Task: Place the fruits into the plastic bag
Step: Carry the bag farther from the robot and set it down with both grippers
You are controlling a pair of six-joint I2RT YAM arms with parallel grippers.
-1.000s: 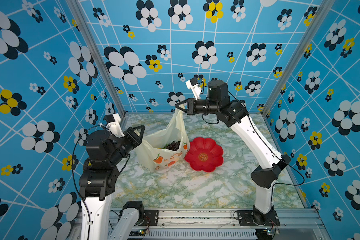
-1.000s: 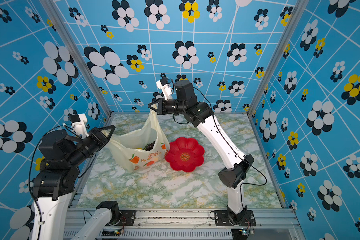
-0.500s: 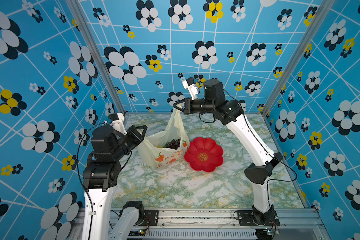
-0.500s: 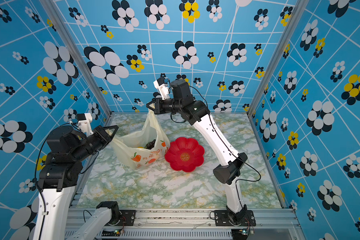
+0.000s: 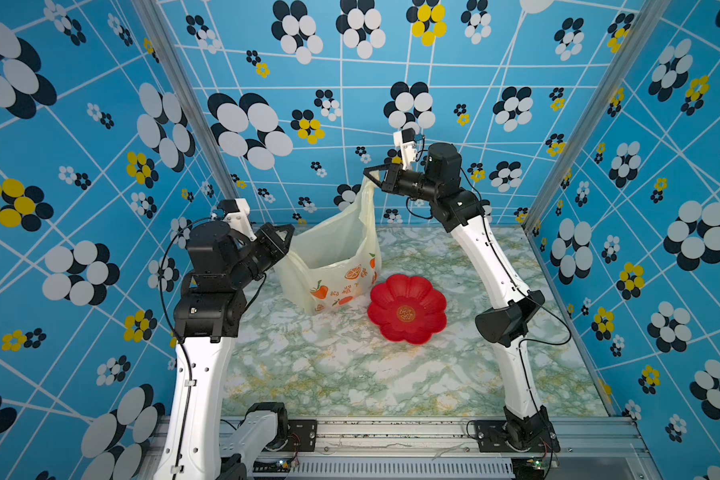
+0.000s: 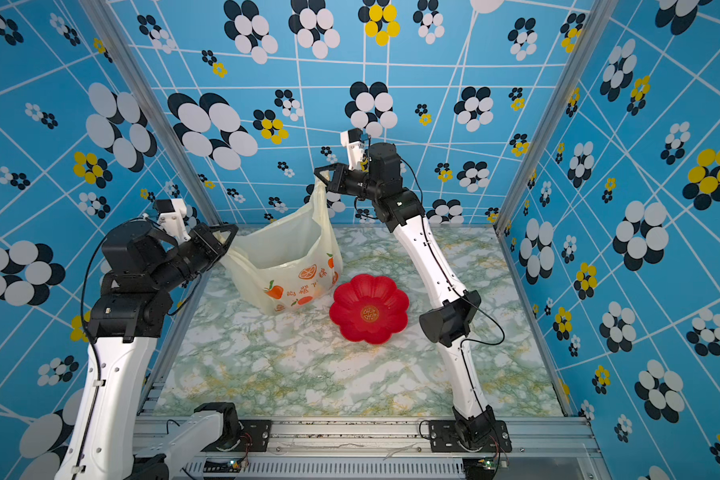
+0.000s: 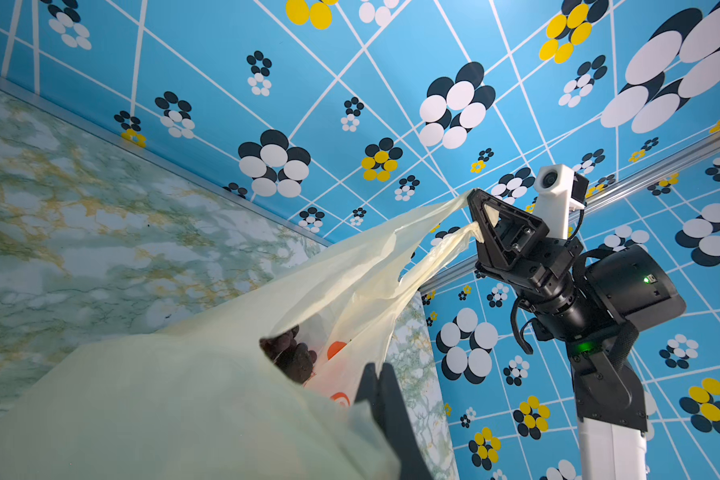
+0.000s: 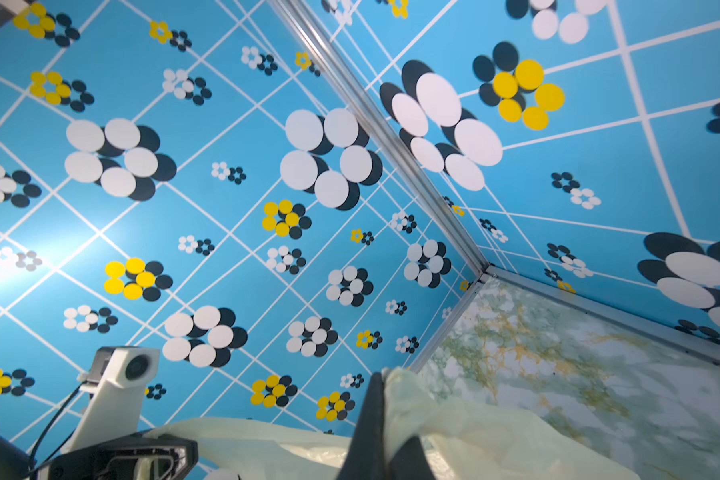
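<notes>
**Toward the rear of the table: bag slung between both grippers**

Between the two arms, the plastic bag (image 5: 333,266) hung open-mouthed toward the back of the marbled table (image 5: 350,374). Its printed face was turned to the red dish (image 5: 406,307) just beside it. Whether its base rested on the table or hung just clear could not be determined. Through the mouth, in the left wrist view, a dark bumpy piece among the fruits (image 7: 292,353) lay low inside. Other pieces were probably beneath it, but the film hid them. No fruit was seen on the table or in the dish.

The right gripper (image 5: 367,174) was clamped on one loop handle, high up, with the film taut below it. The left gripper (image 5: 288,235) was closed on the opposite handle, lower and out to the side.

Handling assessment: the film is thin, soft and slippery, and takes shape only from tension. The load appears modest and sits at the bottom. The bunched handles are the sound places to hold; the side walls would stretch or tear. Uneven handle heights could tip the mouth and spill the contents.
</notes>
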